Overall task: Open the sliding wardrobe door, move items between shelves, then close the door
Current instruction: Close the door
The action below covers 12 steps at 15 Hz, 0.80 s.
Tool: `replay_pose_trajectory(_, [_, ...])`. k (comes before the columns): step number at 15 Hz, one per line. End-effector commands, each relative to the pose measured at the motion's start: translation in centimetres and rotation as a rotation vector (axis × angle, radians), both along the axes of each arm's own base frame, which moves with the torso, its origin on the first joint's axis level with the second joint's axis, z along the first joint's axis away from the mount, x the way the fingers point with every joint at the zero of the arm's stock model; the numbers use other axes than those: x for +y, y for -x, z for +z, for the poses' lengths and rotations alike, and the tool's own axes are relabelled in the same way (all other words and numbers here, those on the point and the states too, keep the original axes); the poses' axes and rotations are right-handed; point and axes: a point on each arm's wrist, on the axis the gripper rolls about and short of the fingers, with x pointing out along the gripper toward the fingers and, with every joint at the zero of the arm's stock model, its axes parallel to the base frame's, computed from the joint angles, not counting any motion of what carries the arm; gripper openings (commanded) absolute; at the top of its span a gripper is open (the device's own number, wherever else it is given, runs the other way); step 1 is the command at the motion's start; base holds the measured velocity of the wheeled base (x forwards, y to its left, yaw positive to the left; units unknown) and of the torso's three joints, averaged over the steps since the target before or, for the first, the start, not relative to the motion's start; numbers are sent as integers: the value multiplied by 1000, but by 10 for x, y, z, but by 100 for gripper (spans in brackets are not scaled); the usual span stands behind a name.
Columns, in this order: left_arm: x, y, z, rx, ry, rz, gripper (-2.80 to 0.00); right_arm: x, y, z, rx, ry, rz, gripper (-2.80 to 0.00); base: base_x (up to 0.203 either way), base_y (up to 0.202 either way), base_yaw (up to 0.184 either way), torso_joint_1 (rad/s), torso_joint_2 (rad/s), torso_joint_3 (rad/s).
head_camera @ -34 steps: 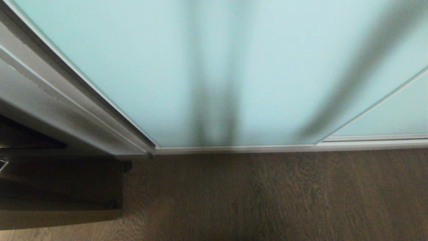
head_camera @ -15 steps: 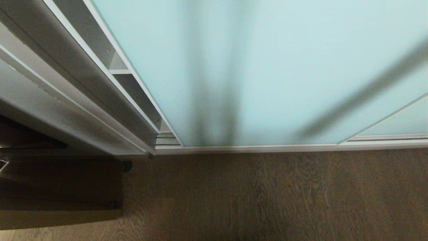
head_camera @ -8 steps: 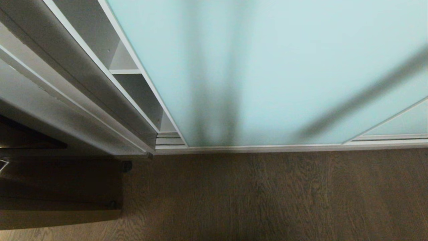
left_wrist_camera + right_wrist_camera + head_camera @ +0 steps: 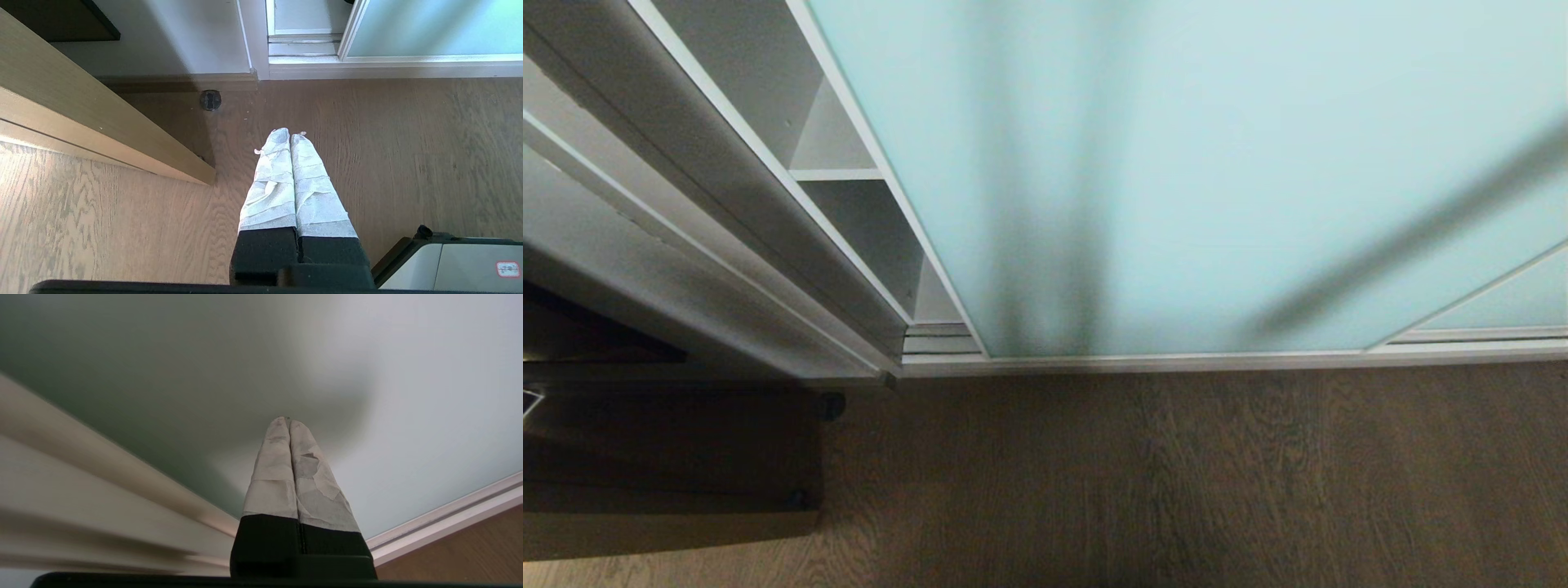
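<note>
Showing bare shelves (image 4: 837, 174) beside the sliding wardrobe door (image 4: 1217, 163).

The place looked like a bedroom or dressing area in a home. A tall sliding wardrobe door of frosted pale aqua glass in a thin silvery-white frame (image 4: 1217, 163) stood partly open on a floor track, showing flat white shelves (image 4: 837, 174) inside a white compartment. Brown wood-grain plank flooring (image 4: 1176, 474) ran up to it, and a light wooden room door (image 4: 102, 122) stood ajar beside a small black doorstop (image 4: 210, 100).
</note>
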Motion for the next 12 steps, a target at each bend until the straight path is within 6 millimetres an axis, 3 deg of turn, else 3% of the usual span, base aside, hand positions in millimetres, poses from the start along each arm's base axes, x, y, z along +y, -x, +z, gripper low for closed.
replay_pose_trajectory(1, [0, 0, 0, 2, 0, 1, -280, 6, -1, 1, 0, -2, 17, -280, 0, 0, 0, 0, 0, 0])
replay_pose_trajectory(8, [0, 0, 0, 3, 0, 0, -280, 20, -7, 3, -2, -1, 49, -280, 0, 0, 0, 0, 0, 0])
replay_pose_trajectory(12, [0, 0, 0, 2, 0, 0, -280, 41, 26, 22, -19, 21, 29, -280, 0, 0, 0, 0, 0, 0])
